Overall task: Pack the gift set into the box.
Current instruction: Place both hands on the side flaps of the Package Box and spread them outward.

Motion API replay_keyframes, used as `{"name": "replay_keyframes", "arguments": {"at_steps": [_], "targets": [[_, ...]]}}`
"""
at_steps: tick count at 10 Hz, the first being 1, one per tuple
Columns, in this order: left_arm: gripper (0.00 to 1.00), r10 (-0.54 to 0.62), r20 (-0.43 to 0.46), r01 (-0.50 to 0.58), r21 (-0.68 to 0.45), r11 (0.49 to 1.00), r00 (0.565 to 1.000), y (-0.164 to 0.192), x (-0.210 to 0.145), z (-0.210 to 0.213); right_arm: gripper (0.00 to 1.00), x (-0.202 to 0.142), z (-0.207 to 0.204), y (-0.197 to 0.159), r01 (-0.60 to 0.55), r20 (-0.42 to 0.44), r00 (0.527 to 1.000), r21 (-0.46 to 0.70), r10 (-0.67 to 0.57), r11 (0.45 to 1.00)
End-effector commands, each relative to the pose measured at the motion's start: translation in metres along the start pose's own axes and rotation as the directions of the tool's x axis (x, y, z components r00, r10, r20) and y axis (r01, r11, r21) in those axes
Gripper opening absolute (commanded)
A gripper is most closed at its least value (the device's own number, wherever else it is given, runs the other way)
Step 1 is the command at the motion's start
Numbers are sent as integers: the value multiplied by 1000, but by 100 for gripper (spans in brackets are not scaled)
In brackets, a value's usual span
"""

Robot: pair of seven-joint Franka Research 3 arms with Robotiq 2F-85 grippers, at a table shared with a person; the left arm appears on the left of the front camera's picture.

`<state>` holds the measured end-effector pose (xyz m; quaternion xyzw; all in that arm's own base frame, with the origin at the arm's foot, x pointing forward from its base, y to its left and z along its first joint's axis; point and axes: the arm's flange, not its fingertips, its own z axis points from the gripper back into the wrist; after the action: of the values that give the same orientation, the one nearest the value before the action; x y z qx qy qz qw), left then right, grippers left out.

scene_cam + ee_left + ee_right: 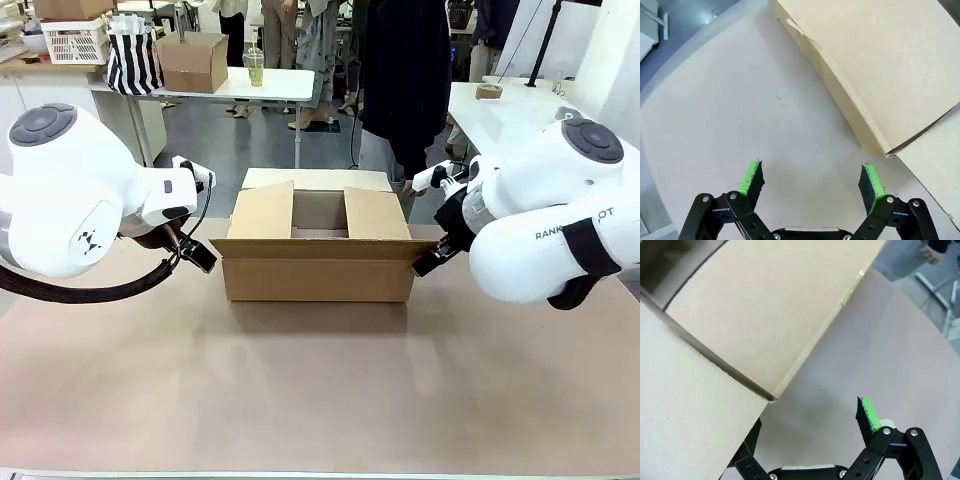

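The box (318, 268) is a wide brown carton in the middle of the table, its two short flaps leaning inward over a dark opening. My left gripper (200, 255) hovers by the box's left front corner. In the left wrist view the left gripper (811, 180) is open over bare tabletop, with the box (880, 65) just ahead. My right gripper (428, 262) sits at the right front corner. In the right wrist view the right gripper (807, 420) is open; one green pad (867, 412) shows and a box (765, 305) flap covers the other finger. The gift set is out of view.
A person in dark clothes (405, 70) stands beyond the table's far edge. A smaller brown carton (192, 60), a striped bag (133, 58) and a cup (254, 68) sit on a white table behind. The brown tabletop (320, 390) stretches wide in front of the box.
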<state>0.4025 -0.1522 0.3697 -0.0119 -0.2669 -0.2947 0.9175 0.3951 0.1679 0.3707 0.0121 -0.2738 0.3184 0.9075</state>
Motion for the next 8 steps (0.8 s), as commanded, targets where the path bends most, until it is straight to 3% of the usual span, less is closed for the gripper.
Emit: {"name": "replay_keyframes", "arguments": {"at_steps": [1,8], "targets": [[100,0,1,0,0,1000,1000,0,0,0,100,0,0,0,0,1,1000,0,0,1000],[100,0,1,0,0,1000,1000,0,0,0,100,0,0,0,0,1,1000,0,0,1000]]}}
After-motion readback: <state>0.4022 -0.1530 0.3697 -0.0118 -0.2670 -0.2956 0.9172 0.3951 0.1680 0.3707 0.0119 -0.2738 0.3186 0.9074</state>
